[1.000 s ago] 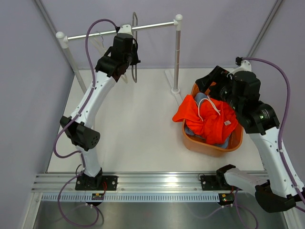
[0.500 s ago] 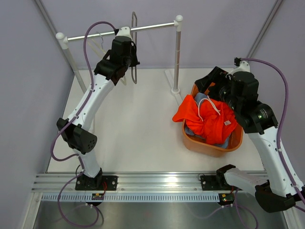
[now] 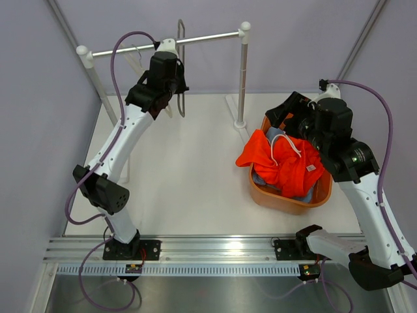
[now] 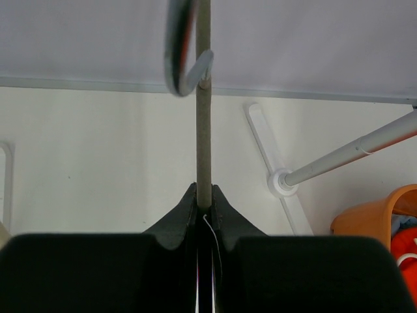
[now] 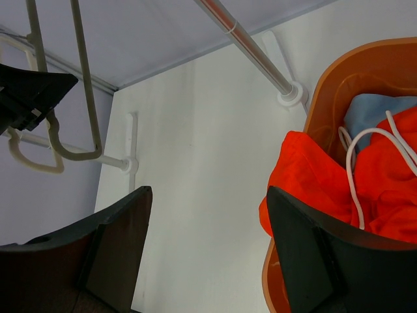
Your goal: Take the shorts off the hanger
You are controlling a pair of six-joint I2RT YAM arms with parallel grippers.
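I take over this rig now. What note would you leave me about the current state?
Left gripper: shut on the grey hanger, which hangs bare at the rail.
Right gripper: open, holding nothing, by the basket.
Orange shorts lie in the basket, over the light blue shorts.
Done: both pairs off the hanger.
Left: probably only to release the hanger.

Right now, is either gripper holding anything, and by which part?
The left gripper pinches the thin grey hanger by its upper arm; the right gripper holds nothing.
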